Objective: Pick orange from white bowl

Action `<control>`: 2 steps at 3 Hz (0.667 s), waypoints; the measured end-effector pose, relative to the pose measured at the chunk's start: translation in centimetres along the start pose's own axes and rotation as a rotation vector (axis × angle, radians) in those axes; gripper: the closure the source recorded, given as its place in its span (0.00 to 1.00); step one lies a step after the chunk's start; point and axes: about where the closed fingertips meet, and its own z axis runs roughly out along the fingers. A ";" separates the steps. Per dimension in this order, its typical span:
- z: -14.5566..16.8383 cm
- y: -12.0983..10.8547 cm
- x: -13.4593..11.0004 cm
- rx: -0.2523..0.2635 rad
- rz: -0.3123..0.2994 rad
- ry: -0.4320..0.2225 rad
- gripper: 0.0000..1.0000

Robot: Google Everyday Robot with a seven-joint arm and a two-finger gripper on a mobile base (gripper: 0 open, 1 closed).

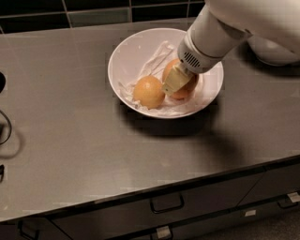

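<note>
While the gripper [176,80] sits on the orange [186,92] in the white bowl [136,51], the jaws are shut; confirm firm grip, then lift vertically

**Colours in and around the white bowl**

The white bowl [132,54] is glossy and lined with crumpled white paper [154,58]. Inside it, the orange [188,89] is deep reddish-orange; the fruit [148,92] beside it is paler, yellowish-orange. The end effector [175,81], over the orange in the bowl, is cream, on a white arm [220,30]. Under the bowl the table [70,122] is dull grey; behind it are black tiles [93,4] with pale grout.
</note>
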 end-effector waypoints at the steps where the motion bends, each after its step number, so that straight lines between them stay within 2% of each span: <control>1: -4.7 -1.1 -2.5 -0.002 -0.031 -0.105 1.00; 2: -4.8 -1.1 -2.6 -0.002 -0.033 -0.109 1.00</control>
